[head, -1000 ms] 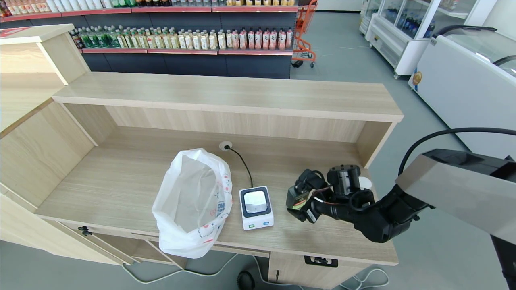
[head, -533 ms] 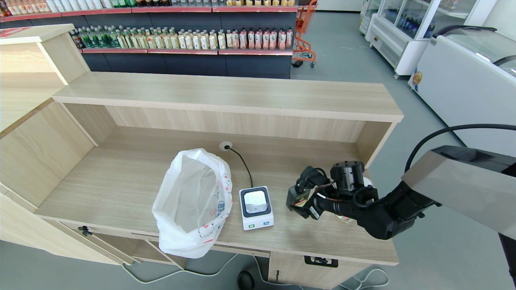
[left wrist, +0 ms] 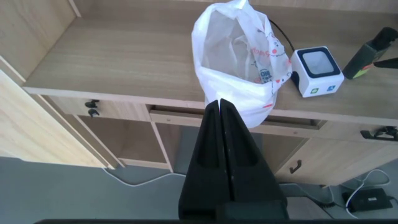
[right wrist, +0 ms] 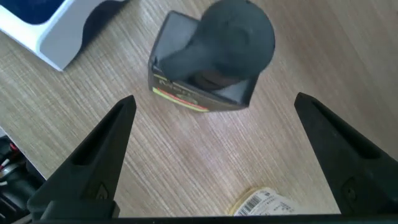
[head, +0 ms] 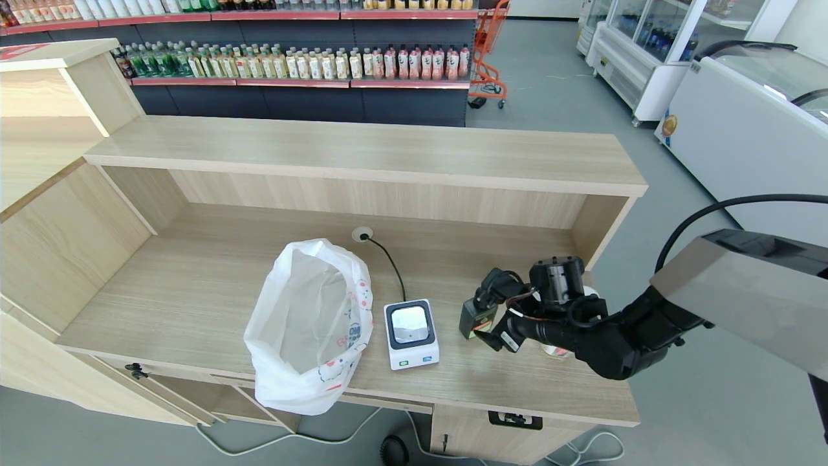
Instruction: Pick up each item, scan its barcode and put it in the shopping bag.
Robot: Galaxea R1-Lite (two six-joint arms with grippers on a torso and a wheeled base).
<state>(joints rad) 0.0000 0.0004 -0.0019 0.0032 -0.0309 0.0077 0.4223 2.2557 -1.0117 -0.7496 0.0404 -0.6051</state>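
Two claws are in view. The right claw (right wrist: 214, 102) hangs low over the wooden surface (head: 194, 291) near its right end. Its fingers are spread wide and touch nothing. A dark box (right wrist: 177, 43) with a black rounded top stands just past the fingertips. A barcode scanner (head: 411, 333) sits near the front edge, between the box and an open white shopping bag (head: 310, 323). The left claw (left wrist: 221, 104), fingers pressed together, is out beyond the front edge, apart from the bag.

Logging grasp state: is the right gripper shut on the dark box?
No, the right gripper is wide open, the dark box lying on the counter.
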